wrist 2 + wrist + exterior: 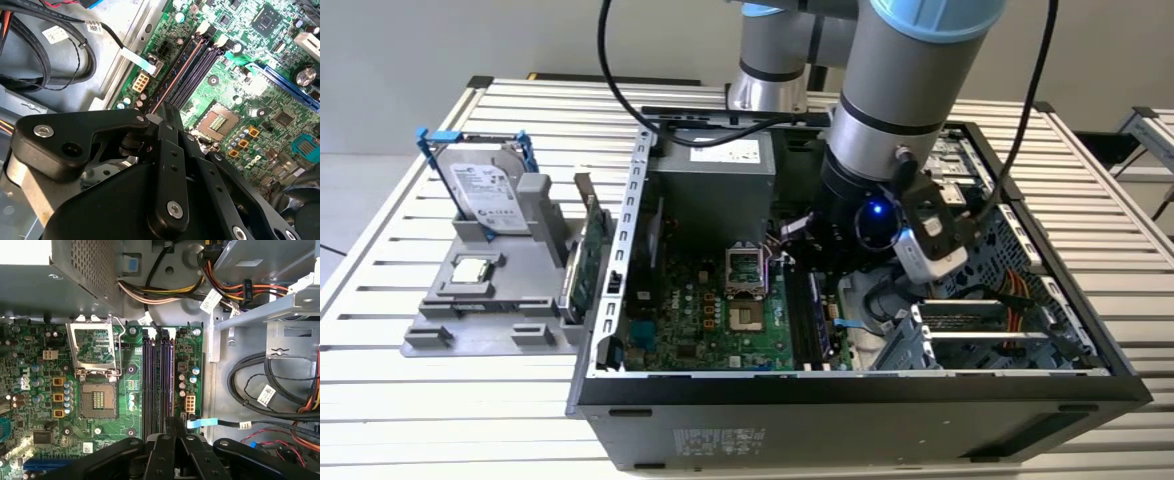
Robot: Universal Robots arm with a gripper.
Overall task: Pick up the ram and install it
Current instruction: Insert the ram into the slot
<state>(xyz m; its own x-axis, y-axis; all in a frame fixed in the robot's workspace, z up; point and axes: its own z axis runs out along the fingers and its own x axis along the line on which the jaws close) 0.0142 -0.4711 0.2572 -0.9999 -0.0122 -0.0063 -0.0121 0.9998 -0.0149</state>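
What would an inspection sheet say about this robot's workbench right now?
Surface: slatted metal table carrying an open computer case.
Job's things: ram, a thin dark strip along the memory slots; whether it is seated, cannot tell.
Clutter: hard drive and green card upright in a grey holder beside the case.
Grippers: gripper low inside the case, at the slots' end.
Cables: coloured wire bundle, black leads.
Surroundings: pale wall, second table.

Slatted white table (414,400) — pale wall (427,40).
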